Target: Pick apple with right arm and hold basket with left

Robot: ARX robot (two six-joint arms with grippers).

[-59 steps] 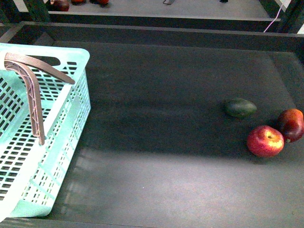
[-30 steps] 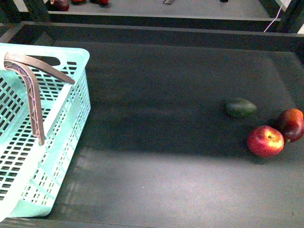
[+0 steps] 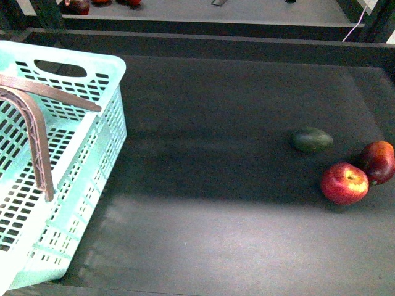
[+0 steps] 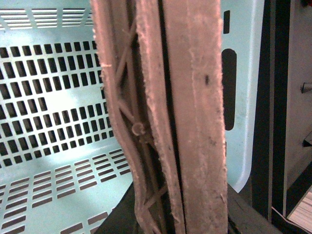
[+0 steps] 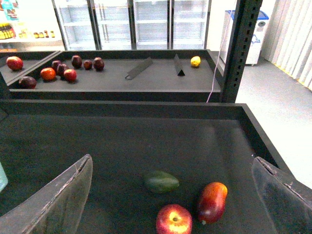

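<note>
The bright red apple with a yellow blush lies at the right of the dark table; in the right wrist view the apple lies below and between my open fingers. My right gripper is open and empty, above the fruit; one finger shows at each side. The pale turquoise basket stands at the left, tilted, its brown handles raised. My left gripper is shut on the basket's handles, which fill the left wrist view; its own jaws are hidden behind them.
A darker, taller red apple sits just right of the bright one, and a dark green oval fruit lies behind it. The table's raised back wall runs across. A farther shelf holds several fruits.
The basket has shifted to the right and tipped, its far rim now higher. The fruits have not moved.
</note>
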